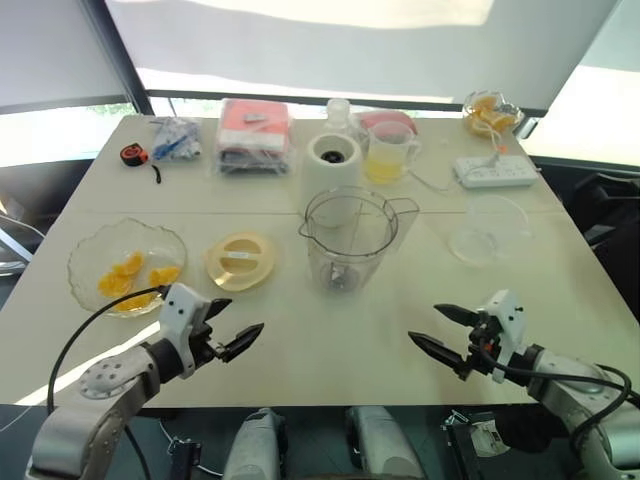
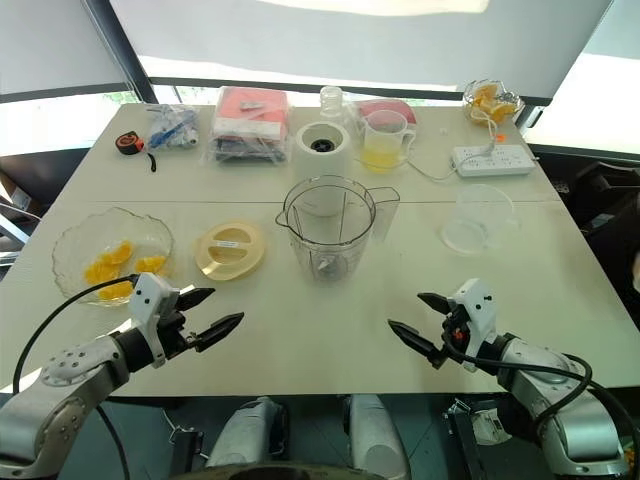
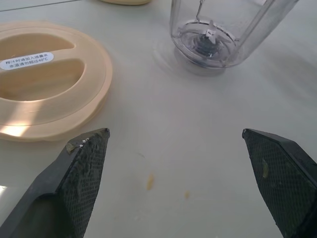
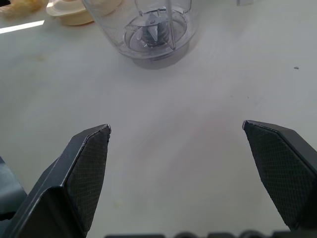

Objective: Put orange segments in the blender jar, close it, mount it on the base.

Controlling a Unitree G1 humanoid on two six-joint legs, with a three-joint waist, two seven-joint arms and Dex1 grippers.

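Grippers first: I have the left gripper (image 1: 231, 332) and the right gripper (image 1: 440, 329) hovering low over the near edge of the table (image 1: 300, 350), both spread wide and grasping nothing, angled inward so their wrist cameras look toward the middle of the work area. I judge this a ready pose, with no step of the task begun.

Straight ahead of both grippers, between their lines of aim, stands the blender jar (image 1: 348, 238), upright, uncovered and empty apart from the blade at its bottom, so it can take fruit from above. Its cream lid (image 1: 240, 260) lies flat just ahead of the left gripper, near the jar. The orange segments (image 1: 128, 279) sit in a shallow glass bowl (image 1: 90, 252) beside the left gripper on its outer side, so I would expect that arm to do the picking. Beyond the jar stands the white base (image 1: 332, 160), socket up, with a jug of yellow juice (image 1: 385, 152) next to it.

Ahead of the right gripper lies an empty clear bowl (image 1: 490, 230); farther off are a power strip (image 1: 497, 172) and another bowl of orange pieces (image 1: 492, 112).

Pale and matte, the tabletop stands before bright windows with lowered blinds.
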